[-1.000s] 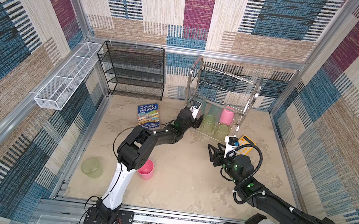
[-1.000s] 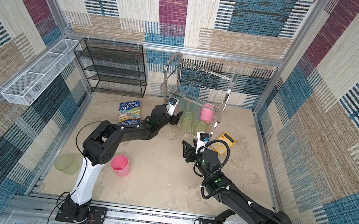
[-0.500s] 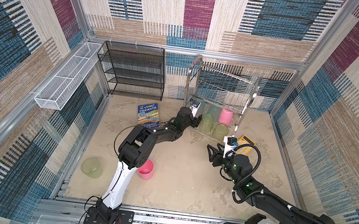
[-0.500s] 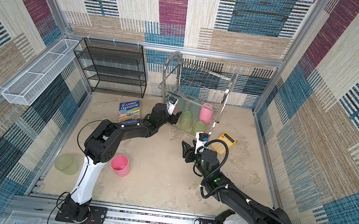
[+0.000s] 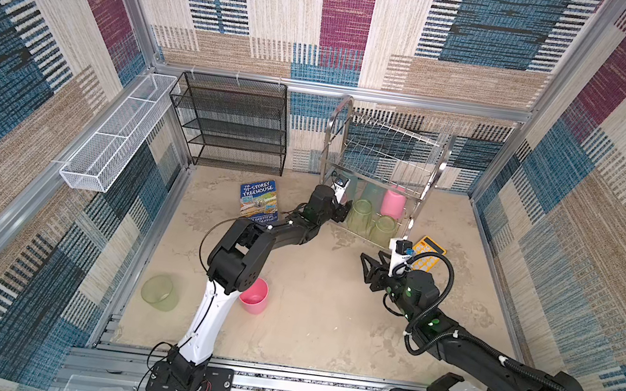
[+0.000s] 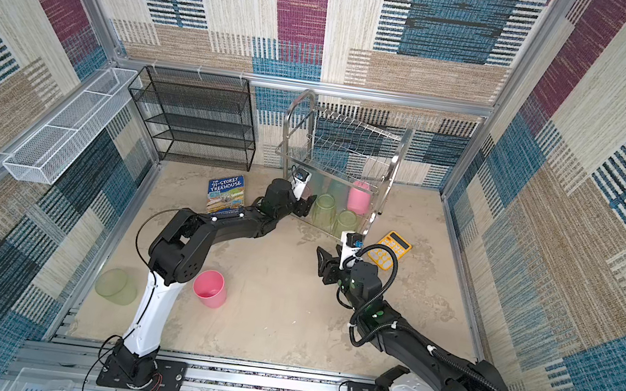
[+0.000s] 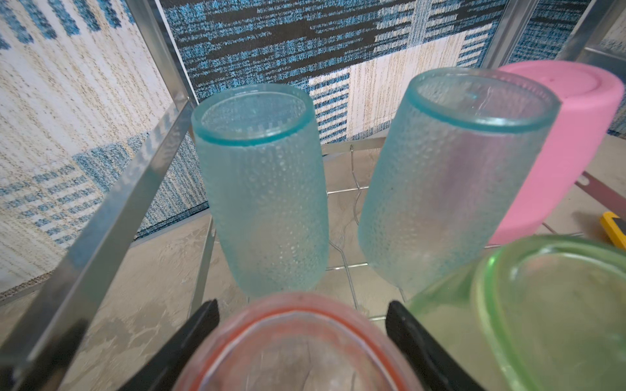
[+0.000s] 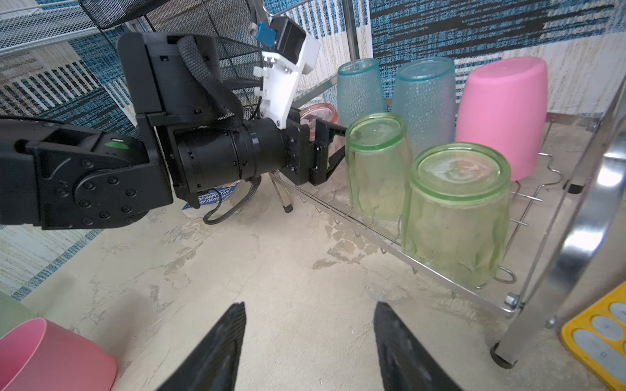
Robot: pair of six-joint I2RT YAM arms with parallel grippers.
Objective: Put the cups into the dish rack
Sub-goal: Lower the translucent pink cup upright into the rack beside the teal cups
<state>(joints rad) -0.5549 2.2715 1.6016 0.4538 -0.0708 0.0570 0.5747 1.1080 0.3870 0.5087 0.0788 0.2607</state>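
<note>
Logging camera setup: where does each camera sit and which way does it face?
Top views: high above the bases, looking down on both arms, left arm reaching the dish rack, right arm over the floor.
Left wrist: behind its fingers gripping the salmon cup, facing the teal cups.
Right wrist: low, open fingers showing, facing the dish rack and left arm.
Both wrist views share the teal cups.

Robot test cell, probably in a laboratory. An aluminium frame point(image 5: 422, 100) holds patterned wall panels point(image 5: 347, 8). The left arm point(image 5: 207, 315) and right arm point(image 5: 469, 348) bolt to a base rail point(image 5: 316, 390).
</note>
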